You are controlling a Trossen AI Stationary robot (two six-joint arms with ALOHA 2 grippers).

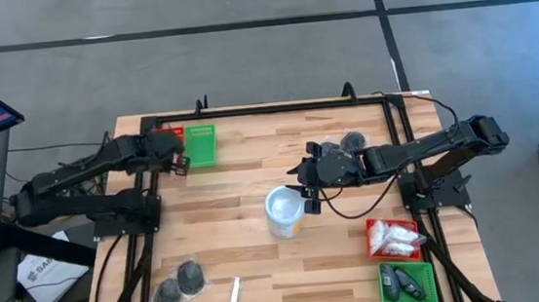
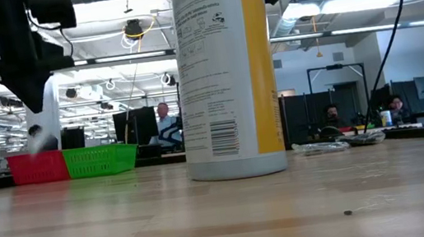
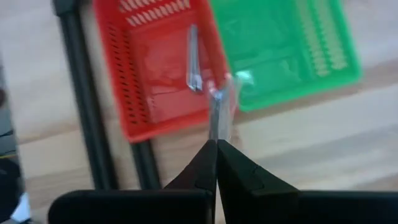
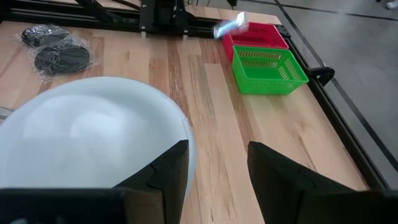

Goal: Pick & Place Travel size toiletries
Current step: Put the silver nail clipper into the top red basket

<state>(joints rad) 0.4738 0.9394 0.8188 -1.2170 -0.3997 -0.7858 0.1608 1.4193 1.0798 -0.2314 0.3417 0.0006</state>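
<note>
Left gripper (image 3: 216,144) shut on a slim tube (image 3: 219,109), hanging over the red tray (image 3: 149,87) at table's far left corner, prob. to drop it there. One tube (image 3: 193,57) already inside; green tray (image 3: 280,50) beside it looks empty.

Right gripper (image 4: 214,165) at mid-table, fingers apart just above and beside rim of white cup (image 4: 93,137), maybe to steady or shift it.

More trays near right: red w/ white sachets (image 1: 395,238), green w/ dark bits. Round dark pieces (image 1: 178,284) and a tube (image 1: 234,290) loose near front left.

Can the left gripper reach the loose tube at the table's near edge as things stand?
Probably not yet: the left gripper is shut on a tube over the red tray; the loose tube lies unobstructed.
</note>
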